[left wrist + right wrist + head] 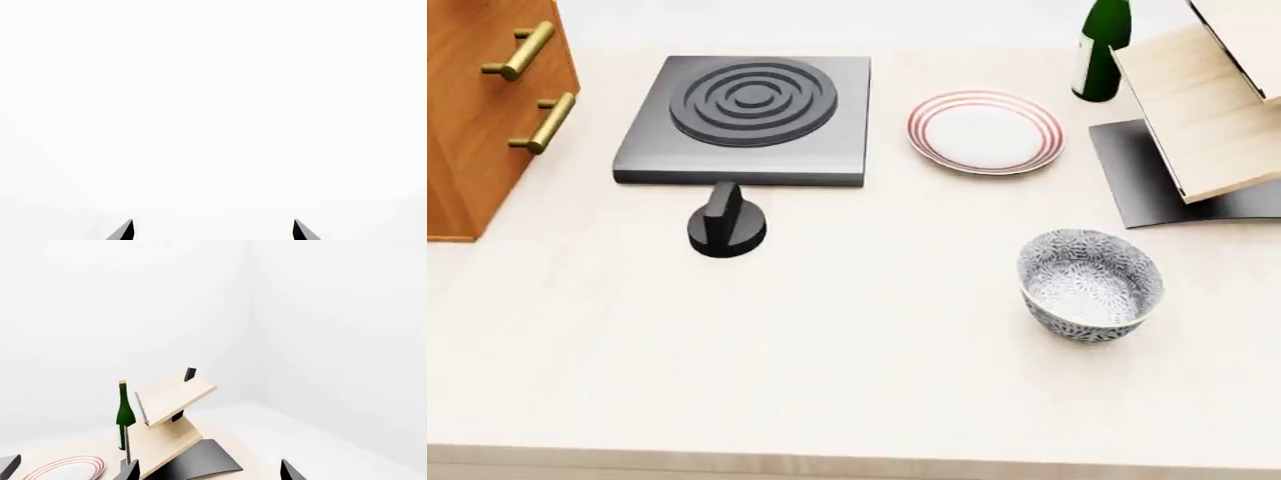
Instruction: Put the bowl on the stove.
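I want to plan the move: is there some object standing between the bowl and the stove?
Nothing blocks the direct line. The bowl stands on open counter; the red-ringed plate lies beyond that line and the black knob just before the stove, near its front edge.

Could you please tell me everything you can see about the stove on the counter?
The stove is a square, dark grey slab that looks like metal, lying flat on the pale counter toward its far left. A raised burner of concentric rings sits in its middle. Nothing rests on it. A small black knob stands on the counter just in front of its near edge, a wooden cabinet is to its left, and a red-ringed white plate lies to its right, apart from it. The patterned bowl sits well away, nearer and to the right.
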